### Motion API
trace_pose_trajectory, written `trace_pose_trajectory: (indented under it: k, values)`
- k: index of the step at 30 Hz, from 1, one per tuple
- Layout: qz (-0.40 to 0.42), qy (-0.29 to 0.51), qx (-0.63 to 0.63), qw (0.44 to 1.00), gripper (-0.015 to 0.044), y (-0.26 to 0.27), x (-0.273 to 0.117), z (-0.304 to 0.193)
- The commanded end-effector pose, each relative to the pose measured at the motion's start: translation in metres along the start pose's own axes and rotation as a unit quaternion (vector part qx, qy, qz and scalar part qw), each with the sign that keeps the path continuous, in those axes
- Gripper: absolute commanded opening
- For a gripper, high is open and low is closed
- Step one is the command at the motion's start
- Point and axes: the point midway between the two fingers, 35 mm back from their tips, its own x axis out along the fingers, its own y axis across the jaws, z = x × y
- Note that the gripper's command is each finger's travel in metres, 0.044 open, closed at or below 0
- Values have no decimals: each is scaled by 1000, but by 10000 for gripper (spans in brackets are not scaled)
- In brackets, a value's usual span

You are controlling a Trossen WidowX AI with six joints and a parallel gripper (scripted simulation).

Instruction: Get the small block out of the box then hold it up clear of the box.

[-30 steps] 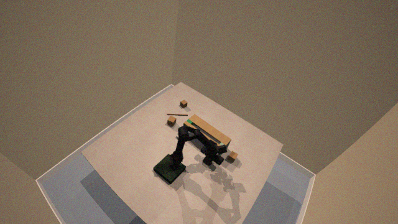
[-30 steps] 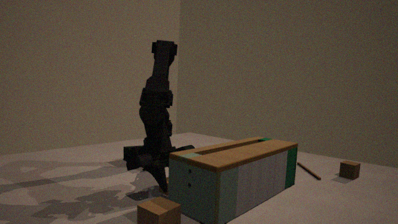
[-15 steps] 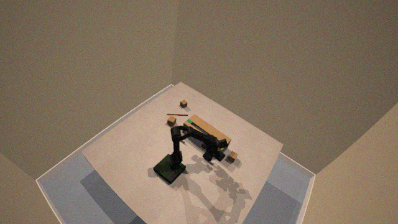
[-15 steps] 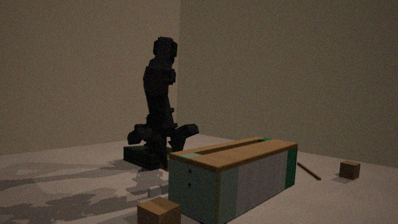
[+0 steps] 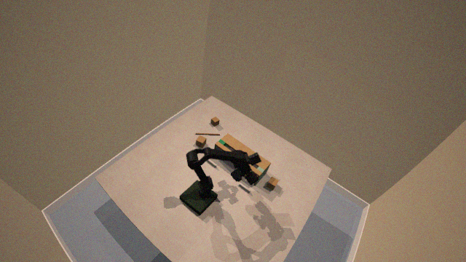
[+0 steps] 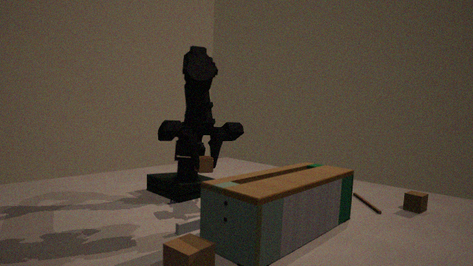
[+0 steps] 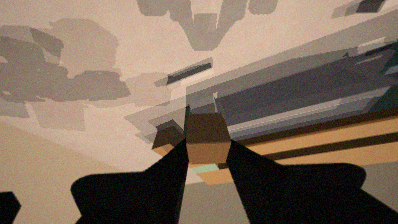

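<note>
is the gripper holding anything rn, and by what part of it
Yes: the gripper holds the small block, its fingertips pinching two opposite sides.

Behind my workspace rise plain, brownish-beige walls (image 5: 309,73) (image 6: 344,92), meeting at a vertical corner (image 5: 205,51) (image 6: 213,74), their surfaces finely speckled in the dim, warm light. I stand over a pale pinkish-beige tabletop (image 5: 153,182) (image 6: 406,236) (image 7: 140,45), its corners angled across the top view, with overlapping grey shadows (image 5: 269,218) (image 6: 85,236) (image 7: 30,65) spread over it. Below its edges I see a blue-grey floor (image 5: 333,204), darker in shaded patches and bordered by a thin, pale strip (image 5: 364,225) along the foot of the walls.
</note>
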Motion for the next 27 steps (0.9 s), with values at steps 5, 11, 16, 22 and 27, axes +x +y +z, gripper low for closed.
trace_pose_trajectory:
  k: [5, 11, 16, 22, 27]
  values:
    - [27, 25, 67, 997, 0, -6, -33, 3]
    - [29, 27, 73, 997, 0, -7, -36, 3]
    - [29, 27, 73, 997, 0, -7, -36, 3]
    - [29, 27, 73, 997, 0, -7, -36, 3]
    - [29, 27, 73, 997, 0, -7, -36, 3]
